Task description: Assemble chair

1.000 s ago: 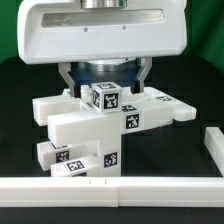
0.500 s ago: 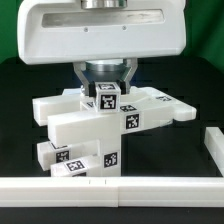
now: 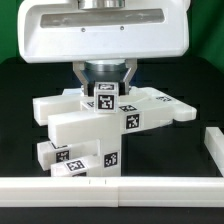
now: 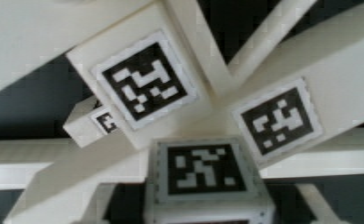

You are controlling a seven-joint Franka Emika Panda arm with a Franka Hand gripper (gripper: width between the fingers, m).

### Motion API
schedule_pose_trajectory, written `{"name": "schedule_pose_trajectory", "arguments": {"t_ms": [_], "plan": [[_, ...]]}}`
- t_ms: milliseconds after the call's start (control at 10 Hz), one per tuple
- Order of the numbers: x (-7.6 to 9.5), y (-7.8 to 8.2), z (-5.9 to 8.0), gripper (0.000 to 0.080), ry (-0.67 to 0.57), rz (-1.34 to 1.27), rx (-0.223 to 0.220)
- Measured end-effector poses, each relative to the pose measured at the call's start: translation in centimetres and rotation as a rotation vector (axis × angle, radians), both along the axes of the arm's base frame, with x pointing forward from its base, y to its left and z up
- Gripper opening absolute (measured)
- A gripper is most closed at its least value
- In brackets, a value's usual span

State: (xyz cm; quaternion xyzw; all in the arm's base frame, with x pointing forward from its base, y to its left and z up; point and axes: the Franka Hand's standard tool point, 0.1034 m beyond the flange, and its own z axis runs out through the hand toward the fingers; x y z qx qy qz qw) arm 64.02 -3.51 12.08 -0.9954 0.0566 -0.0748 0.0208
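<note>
Pincer (image 3: 105,88) narrow — clamped on the small cube (image 3: 106,99) | chair (image 3: 80,126): part-built stack on the tabletop (image 3: 195,85), behind the rail (image 3: 110,188) | top-down grip on its sides — probably to screw it on

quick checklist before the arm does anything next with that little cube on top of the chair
1. The gripper is closed on the small cube: ok.
2. The small cube sits centred in the grip: ok, judging by the exterior view.
3. The small cube is fully seated on the chair body: cannot tell, the joint is hidden.
4. The tags are readable in the wrist view: ok.
5. The white rail lies away from the gripper: ok.
</note>
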Motion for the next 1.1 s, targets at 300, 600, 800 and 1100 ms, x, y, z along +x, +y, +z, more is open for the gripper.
{"name": "schedule_pose_trajectory", "arguments": {"t_ms": [300, 600, 800, 1100], "plan": [[0.02, 0.0, 0.01, 0.0287, 0.006, -0.222, 0.038], [0.04, -0.04, 0.03, 0.0288, 0.013, -0.435, 0.078], [0.08, 0.05, 0.04, 0.0288, 0.017, -0.592, 0.102], [0.12, 0.14, 0.06, 0.0288, 0.024, -0.778, 0.139]]}}
